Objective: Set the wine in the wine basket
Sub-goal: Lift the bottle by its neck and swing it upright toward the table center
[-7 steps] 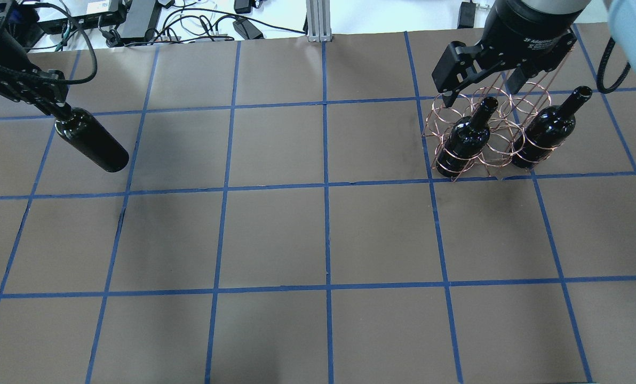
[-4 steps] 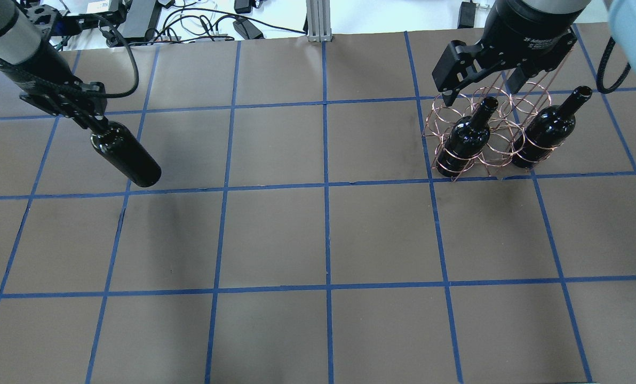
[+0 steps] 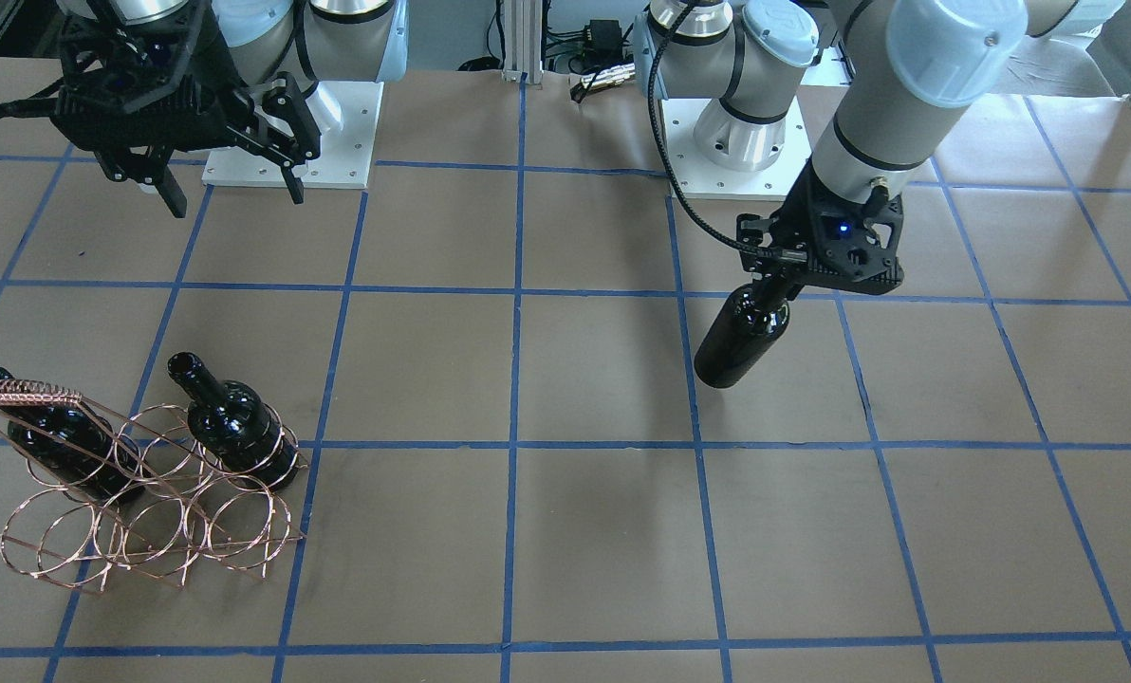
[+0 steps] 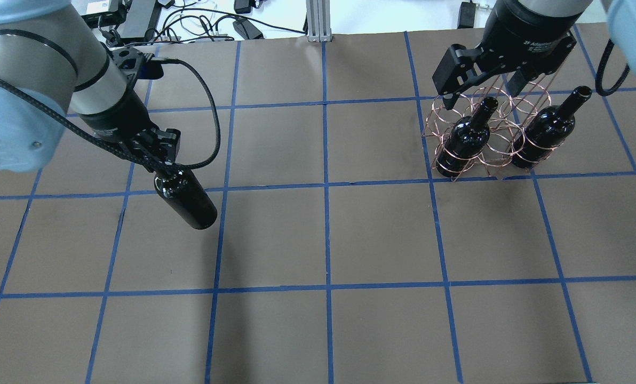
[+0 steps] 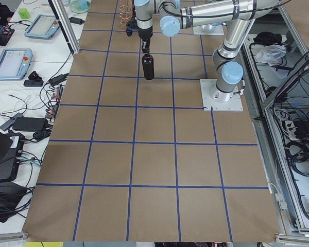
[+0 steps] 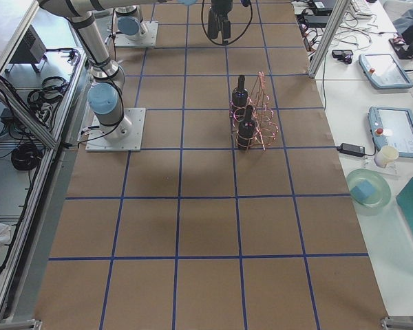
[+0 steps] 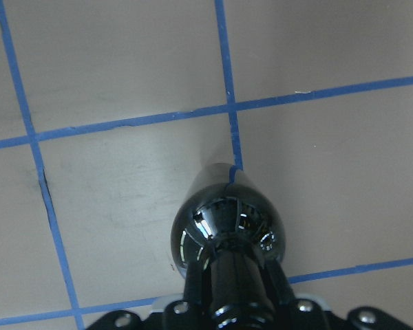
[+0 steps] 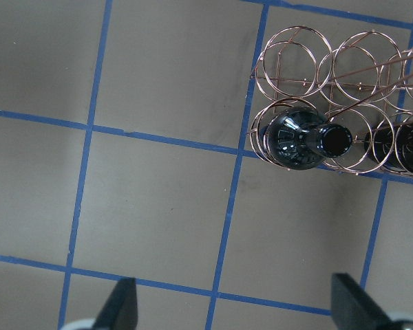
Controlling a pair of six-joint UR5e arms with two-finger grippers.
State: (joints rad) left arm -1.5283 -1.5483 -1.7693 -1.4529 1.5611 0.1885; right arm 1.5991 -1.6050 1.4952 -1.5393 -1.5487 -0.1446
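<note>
My left gripper is shut on the neck of a glossy black wine bottle. The bottle hangs body-down above the table's left half. It also shows in the front view and the left wrist view. The copper wire wine basket stands at the far right with two more black bottles in its rings. My right gripper is open and empty, hovering near the basket; in its wrist view the basket lies ahead of it.
The table is brown paper with a blue tape grid. Cables and power boxes lie beyond the far edge. The two arm bases stand at the robot's side. Several basket rings hold nothing.
My left arm has carried the bottle to the right and nearer the robot, from the far left edge toward the centre. The right gripper and basket have not visibly moved.
</note>
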